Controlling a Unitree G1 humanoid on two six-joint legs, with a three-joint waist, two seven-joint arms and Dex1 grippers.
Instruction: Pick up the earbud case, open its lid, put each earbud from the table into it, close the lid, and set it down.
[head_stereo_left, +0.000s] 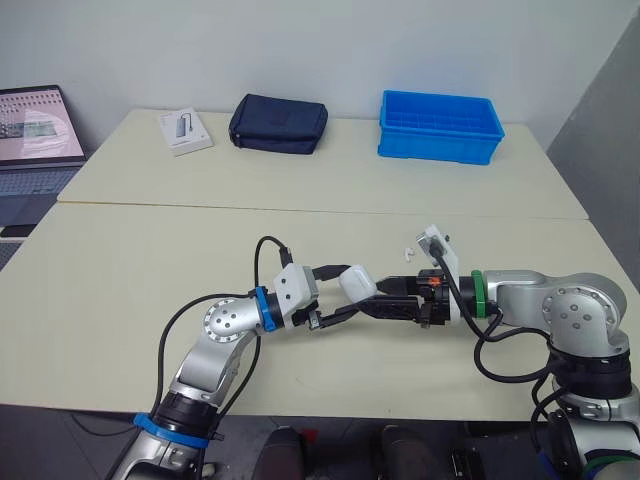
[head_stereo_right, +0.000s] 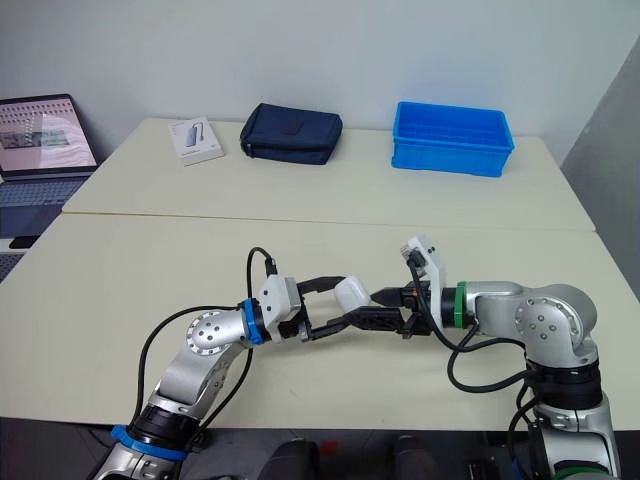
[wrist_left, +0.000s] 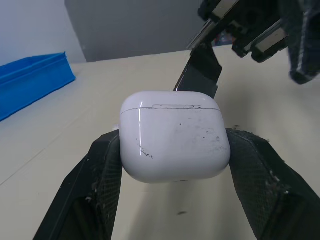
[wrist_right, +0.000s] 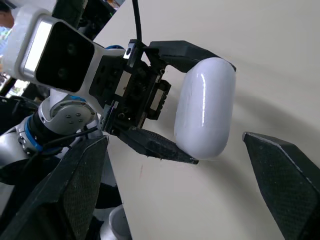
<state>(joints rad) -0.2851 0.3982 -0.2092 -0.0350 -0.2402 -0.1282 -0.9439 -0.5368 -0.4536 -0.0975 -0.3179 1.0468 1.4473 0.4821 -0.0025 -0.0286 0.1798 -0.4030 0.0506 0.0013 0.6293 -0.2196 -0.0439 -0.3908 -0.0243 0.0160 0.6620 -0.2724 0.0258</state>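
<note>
Over the pale worktop the pick-up is done: the left hand is clamped on the earbud case, held near the front edge. The right hand, fingers apart, points at the case from just beside it, so opening the lid looks like the step in hand. Loading, closing and setting down remain. The case is white, glossy and rounded, its lid seam shut, its front scuffed with dark specks. Small white bits — probably the earbuds — lie near the right wrist.

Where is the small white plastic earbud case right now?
The white earbud case sits clamped in the left gripper over the near table, the open right gripper just to its right.
</note>
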